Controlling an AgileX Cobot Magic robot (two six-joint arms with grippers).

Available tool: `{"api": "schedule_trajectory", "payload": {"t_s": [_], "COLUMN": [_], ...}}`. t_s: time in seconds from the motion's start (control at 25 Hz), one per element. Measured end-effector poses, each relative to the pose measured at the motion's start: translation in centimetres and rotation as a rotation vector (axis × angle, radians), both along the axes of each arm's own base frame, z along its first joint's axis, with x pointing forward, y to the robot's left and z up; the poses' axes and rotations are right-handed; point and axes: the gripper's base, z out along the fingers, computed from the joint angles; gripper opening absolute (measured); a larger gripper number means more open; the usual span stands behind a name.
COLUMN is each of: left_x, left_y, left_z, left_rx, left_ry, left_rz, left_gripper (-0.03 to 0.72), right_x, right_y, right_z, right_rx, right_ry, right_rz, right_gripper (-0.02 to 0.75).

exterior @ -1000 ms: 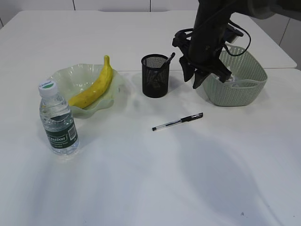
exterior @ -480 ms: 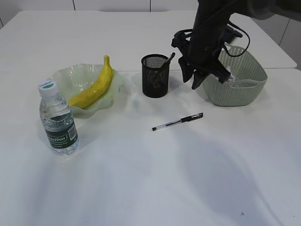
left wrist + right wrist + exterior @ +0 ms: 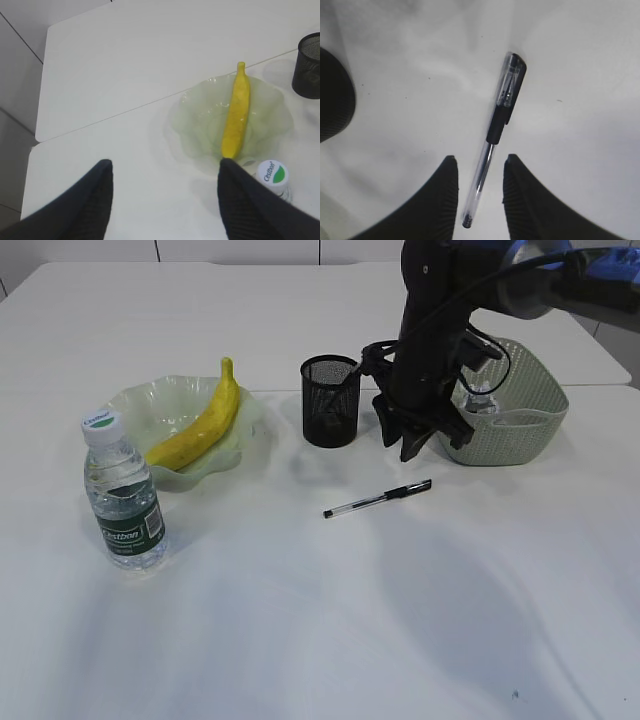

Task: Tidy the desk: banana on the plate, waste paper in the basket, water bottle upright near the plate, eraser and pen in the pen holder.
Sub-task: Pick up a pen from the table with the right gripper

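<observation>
The banana lay along the plate, so that part of the tidying looked settled. The bottle stood upright just beside the plate's near rim, cap up, which is where the task wants it. The holder, a black mesh cup, stood between the plate and the basket; a dark stick-like thing leaned out of it, but whether an eraser sat inside could not be told. Something pale showed inside the basket, too unclear to call paper for certain.

The one thing plainly out of place was the pen, lying flat on the counter in front of the holder, its capped end pointing toward the basket.

The right pincer hung over the counter between holder and basket, above and behind the pen. In the right wrist view its jaws stood partly apart, gripping nothing, with the pen's shaft running through the gap and its tip nearest the camera. That line-up suggests the arm was set to drop and close across the barrel, narrow as the pen is.

The left pincer was released and empty, jaws wide, held high over the counter's left side with the plate in sight below, probably parked clear of the other arm's work.
</observation>
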Motion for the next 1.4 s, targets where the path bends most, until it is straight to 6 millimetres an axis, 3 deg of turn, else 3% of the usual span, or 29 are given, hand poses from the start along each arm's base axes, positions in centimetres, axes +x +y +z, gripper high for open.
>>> {"api": "schedule_trajectory", "payload": {"t_s": [0.56, 1.4], "left_x": [0.0, 0.0], "left_y": [0.0, 0.0], "left_z": [0.0, 0.0], "left_rx": [-0.006, -0.006], "left_ry": [0.001, 0.001], "left_rz": [-0.001, -0.001], "left_gripper": [0.465, 0.465], "right_x": [0.3, 0.5], "right_y": [0.2, 0.2], "right_z": [-2.6, -4.0], "right_rx": [0.0, -0.005], "right_ry": [0.053, 0.074], "right_rz": [-0.051, -0.082], "right_gripper": [0.232, 0.236]}}
